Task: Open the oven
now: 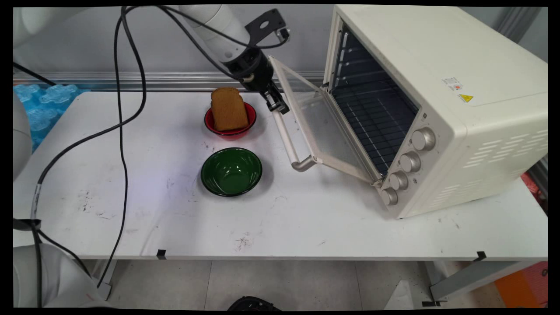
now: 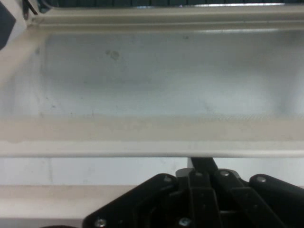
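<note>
My black gripper (image 1: pixel 278 104) is at the far end of the cream handle bar (image 1: pixel 288 140) on the toaster oven's glass door (image 1: pixel 323 127). The door hangs partly open, tilted out from the cream oven (image 1: pixel 459 87), and wire racks show inside. In the hand view the door's edge frame runs across just above the linkage. The gripper (image 2: pixel 202 166) is shut, its fingers pressed together and tucked behind the bar, in front of the door glass (image 2: pixel 152 76). Nothing is clamped between them.
A red bowl (image 1: pixel 251 118) holding an upright slice of brown bread (image 1: pixel 228 109) stands just left of the gripper. An empty green bowl (image 1: pixel 231 171) sits nearer the front. Blue plastic packaging (image 1: pixel 39 105) lies at the far left edge. Black cables (image 1: pixel 120 131) hang over the table's left half.
</note>
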